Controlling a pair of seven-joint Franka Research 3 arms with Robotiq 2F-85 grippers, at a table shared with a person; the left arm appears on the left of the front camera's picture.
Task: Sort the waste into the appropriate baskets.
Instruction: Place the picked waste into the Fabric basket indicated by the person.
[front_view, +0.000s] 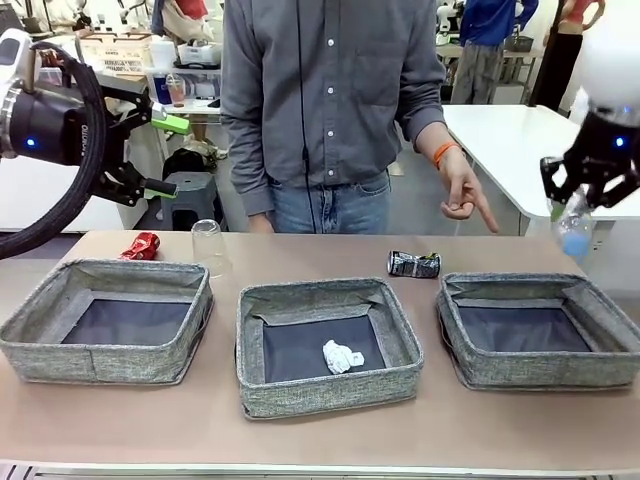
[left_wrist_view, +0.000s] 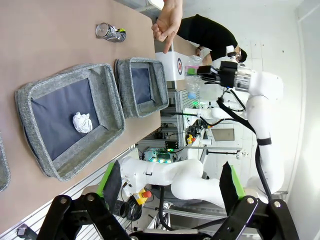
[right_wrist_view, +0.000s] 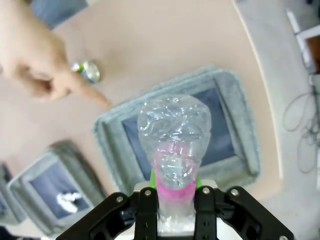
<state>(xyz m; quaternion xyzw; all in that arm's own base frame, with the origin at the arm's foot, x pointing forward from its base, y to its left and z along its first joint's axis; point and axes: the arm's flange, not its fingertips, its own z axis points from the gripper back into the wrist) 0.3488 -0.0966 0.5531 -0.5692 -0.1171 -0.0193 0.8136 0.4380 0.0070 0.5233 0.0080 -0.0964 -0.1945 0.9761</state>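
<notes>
A long tan table (front_view: 320, 440) carries everything, and a person (front_view: 330, 90) in a grey shirt stands at its far edge. The person's hand (front_view: 463, 193) points a forefinger down towards the right end. Three grey woven bins sit in a row across the near half, apart from one another. The left bin (front_view: 100, 365) and right bin (front_view: 540, 372) show their dark inner bottoms whole, while the middle bin (front_view: 330, 392) holds one thing. The left jaws are released and spread wide, raised well above the table beyond the left bin's far side, towards its far right corner. The right jaws are clenched on a crumpled clear bottle (front_view: 575, 225), which hangs from them high over the table, with blue at its lower end. In the front view the bottle is above the right bin's far right corner; in the right wrist view that bin lies straight beyond the bottle, and a pink band on it sits just at the jaws. A clear cup (front_view: 207, 245) stands upside down behind the left bin's far right corner. A crushed red can (front_view: 141, 246) lies just left of the cup. A crushed dark can (front_view: 414, 264) lies on its side behind the gap between the middle and right bins. A crumpled white tissue (front_view: 341, 356) rests on the middle bin's bottom, near its front wall.
</notes>
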